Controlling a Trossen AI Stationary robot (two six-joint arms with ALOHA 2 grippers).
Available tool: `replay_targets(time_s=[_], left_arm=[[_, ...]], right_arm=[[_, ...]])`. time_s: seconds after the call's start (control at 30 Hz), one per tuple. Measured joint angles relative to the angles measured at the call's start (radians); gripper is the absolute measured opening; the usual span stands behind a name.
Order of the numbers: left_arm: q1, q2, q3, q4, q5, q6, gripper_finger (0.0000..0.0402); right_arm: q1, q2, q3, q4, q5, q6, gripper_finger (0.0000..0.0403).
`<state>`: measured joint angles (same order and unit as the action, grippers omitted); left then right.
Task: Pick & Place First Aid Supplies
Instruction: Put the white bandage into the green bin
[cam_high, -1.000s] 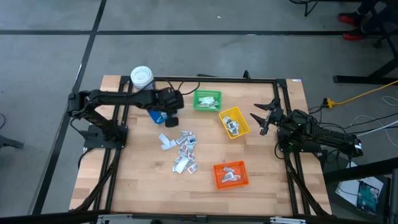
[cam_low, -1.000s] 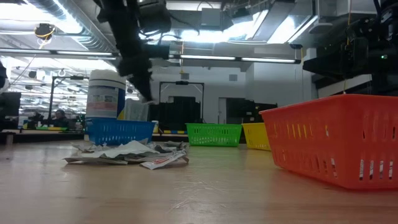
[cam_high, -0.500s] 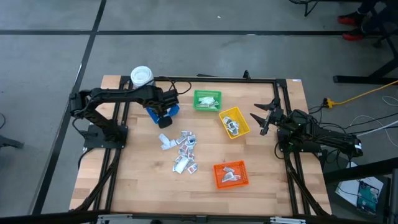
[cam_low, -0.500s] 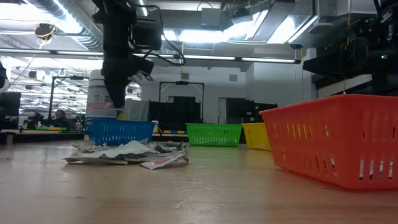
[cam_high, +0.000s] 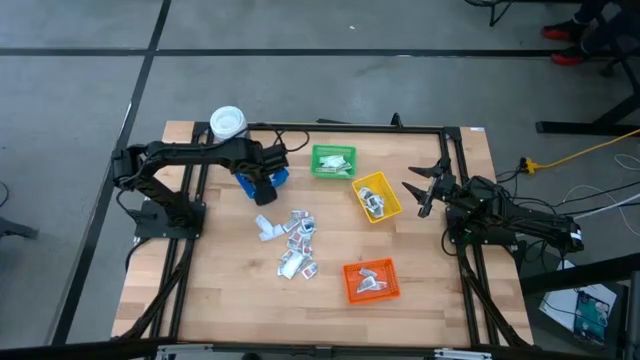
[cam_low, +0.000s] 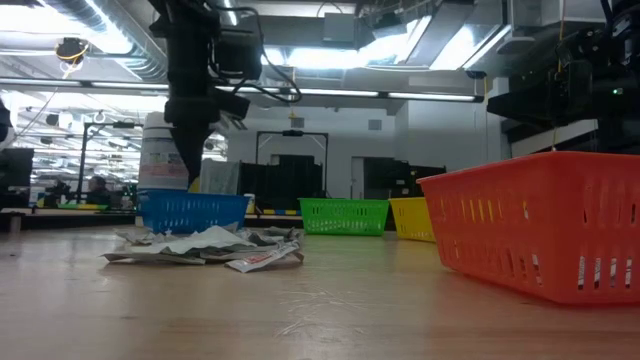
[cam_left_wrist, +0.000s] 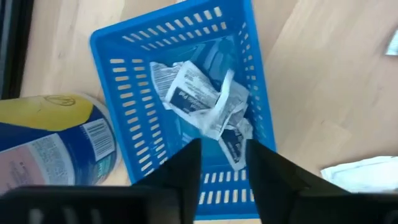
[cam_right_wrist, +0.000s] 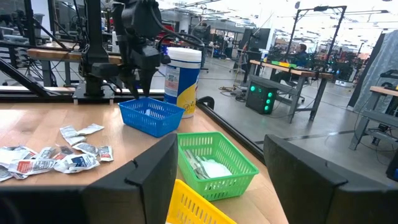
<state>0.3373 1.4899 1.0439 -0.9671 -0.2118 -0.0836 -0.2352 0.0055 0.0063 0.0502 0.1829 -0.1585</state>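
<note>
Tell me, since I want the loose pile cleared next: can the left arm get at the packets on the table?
Probably yes: the left gripper, open above the blue bin, is beside the loose packets, with nothing between them.

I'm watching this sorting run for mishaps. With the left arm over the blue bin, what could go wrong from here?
1. The left gripper hangs open just above the blue bin; lifting carelessly could snag its rim.
2. The white-lidded jar stands right beside that bin, so a sideways swing might topple it.
3. The loose packets overlap in a pile, so the next grab may take several.
</note>
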Motion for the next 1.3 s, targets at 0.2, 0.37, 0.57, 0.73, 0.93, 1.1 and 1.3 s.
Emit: replay_targets(time_s=[0.2, 0.37, 0.57, 0.73, 0.93, 1.1, 1.3], left_arm=[[-0.033, -0.011, 0.000, 0.018, 0.116, 0.099, 0.0166], [-0.105, -0.046, 0.000, 0.029, 0.135, 0.198, 0.0169], [-0.213, -0.074, 0.000, 0.034, 0.178, 0.327, 0.0158], [-0.288, -0.074, 0.000, 0.074, 0.286, 0.345, 0.0152], [-0.357, -0.056, -0.009, 0.079, 0.292, 0.443, 0.0148], [-0.372, -0.032, -0.061, 0.130, 0.292, 0.500, 0.0147], [-0.371, -0.004, -0.135, 0.265, 0.291, 0.517, 0.0143]], right_arm=[[0.000, 0.000, 0.000, 0.000, 0.000, 0.000, 0.0236], [0.000, 0.000, 0.000, 0.000, 0.000, 0.000, 0.0236], [0.000, 0.000, 0.000, 0.000, 0.000, 0.000, 0.0236], [0.000, 0.000, 0.000, 0.000, 0.000, 0.000, 0.0236], [0.000, 0.000, 0.000, 0.000, 0.000, 0.000, 0.0236], [0.000, 0.000, 0.000, 0.000, 0.000, 0.000, 0.0236], [0.000, 0.000, 0.000, 0.000, 0.000, 0.000, 0.0236]])
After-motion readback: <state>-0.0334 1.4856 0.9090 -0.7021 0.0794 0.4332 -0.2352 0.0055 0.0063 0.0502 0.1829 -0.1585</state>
